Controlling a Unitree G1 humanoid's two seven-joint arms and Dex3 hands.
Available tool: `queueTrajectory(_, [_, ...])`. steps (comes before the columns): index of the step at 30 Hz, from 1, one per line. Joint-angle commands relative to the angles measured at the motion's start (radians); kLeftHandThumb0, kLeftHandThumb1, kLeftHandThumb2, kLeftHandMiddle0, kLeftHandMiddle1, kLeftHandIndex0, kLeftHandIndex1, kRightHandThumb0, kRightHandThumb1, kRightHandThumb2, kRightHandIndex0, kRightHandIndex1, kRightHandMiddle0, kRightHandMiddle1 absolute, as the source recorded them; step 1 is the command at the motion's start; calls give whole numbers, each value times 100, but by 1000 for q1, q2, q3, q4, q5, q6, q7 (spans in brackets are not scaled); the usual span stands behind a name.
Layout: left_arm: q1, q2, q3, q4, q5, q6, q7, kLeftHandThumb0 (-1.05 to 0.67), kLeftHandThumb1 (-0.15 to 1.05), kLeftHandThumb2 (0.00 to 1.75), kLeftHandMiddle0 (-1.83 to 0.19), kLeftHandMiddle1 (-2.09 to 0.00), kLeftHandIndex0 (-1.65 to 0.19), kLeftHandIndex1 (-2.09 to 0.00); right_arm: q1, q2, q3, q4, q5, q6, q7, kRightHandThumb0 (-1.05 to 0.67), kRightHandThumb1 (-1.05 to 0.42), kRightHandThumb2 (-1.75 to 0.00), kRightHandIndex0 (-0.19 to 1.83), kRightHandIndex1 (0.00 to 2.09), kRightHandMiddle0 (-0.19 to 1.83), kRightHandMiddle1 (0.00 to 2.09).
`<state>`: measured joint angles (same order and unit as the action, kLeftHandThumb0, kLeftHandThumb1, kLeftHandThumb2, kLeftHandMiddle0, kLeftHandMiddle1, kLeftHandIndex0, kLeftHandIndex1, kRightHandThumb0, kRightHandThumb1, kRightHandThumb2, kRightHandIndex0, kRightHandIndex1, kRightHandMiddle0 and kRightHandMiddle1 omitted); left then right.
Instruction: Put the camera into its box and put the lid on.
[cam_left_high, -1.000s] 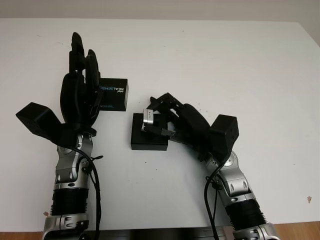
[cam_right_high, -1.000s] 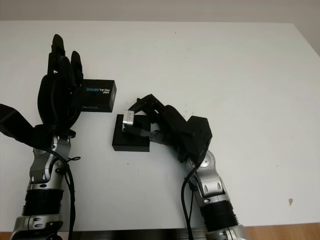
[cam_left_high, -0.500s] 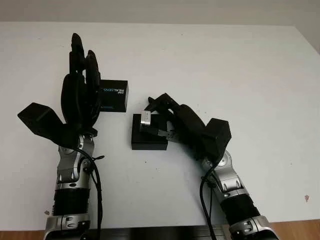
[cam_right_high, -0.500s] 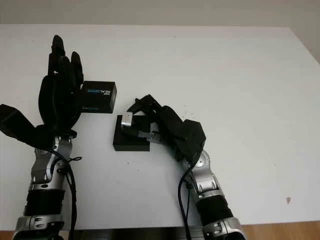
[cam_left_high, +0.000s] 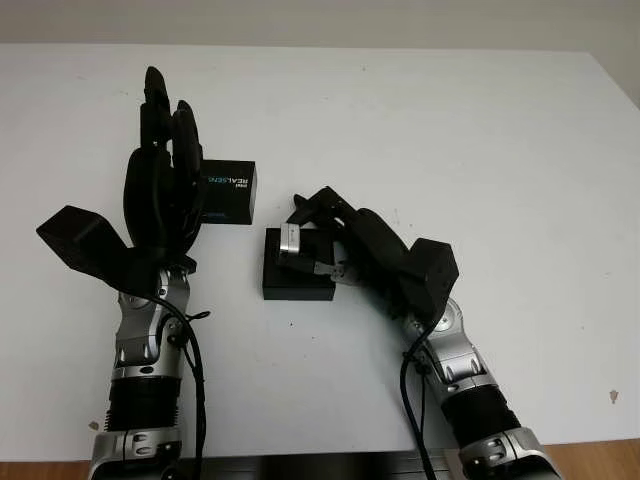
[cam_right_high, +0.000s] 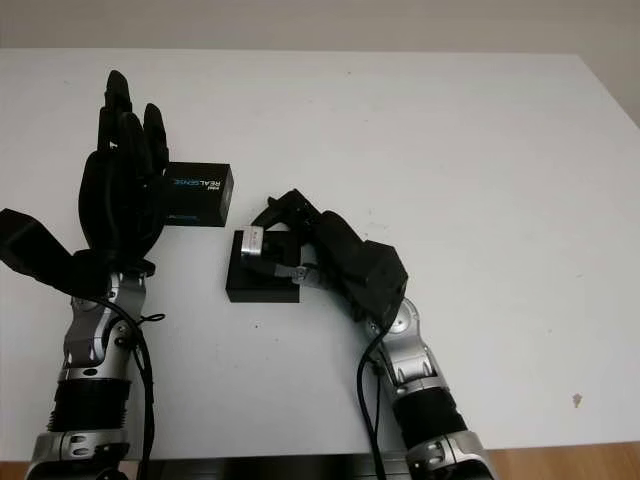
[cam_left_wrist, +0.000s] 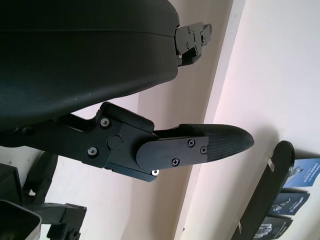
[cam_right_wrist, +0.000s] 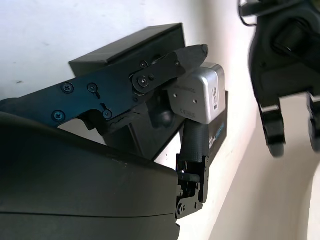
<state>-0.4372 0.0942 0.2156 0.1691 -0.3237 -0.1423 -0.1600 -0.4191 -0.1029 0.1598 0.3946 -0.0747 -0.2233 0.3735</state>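
Observation:
My right hand (cam_left_high: 318, 240) is shut on the small silver camera (cam_left_high: 291, 239), holding it just above the open black box (cam_left_high: 296, 279) in the middle of the table. In the right wrist view the camera (cam_right_wrist: 199, 98) sits pinched between my fingers (cam_right_wrist: 170, 65) with the box (cam_right_wrist: 131, 47) behind it. The black lid (cam_left_high: 228, 191) with blue and white lettering lies to the left of the box. My left hand (cam_left_high: 162, 170) is open and raised, standing just left of the lid and covering its left end.
The white table (cam_left_high: 480, 150) stretches wide to the right and back. A small brown speck (cam_left_high: 613, 397) lies near the front right edge.
My right hand has shifted slightly left with the camera, bringing it lower over the box. The left hand and lid have not moved.

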Motion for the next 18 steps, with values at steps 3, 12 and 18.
queueTrajectory(3, [0,5,0,-22,-2,-5,-10,-71,105,49,19,0,19,0,41,-79,30,-94,-59,15,29,-49,-102,-5,14,0,-3,150])
queueTrajectory(12, [5,13,4,-29,-5,0,-26,-71,105,49,19,0,19,0,83,-193,-2,-339,-66,34,59,-48,-98,-5,0,1,-13,98])
queueTrajectory(18, [6,14,5,-31,-4,2,-27,-71,105,49,19,0,19,0,107,-229,-33,-435,-53,25,52,-47,-99,-5,-12,4,-5,54])
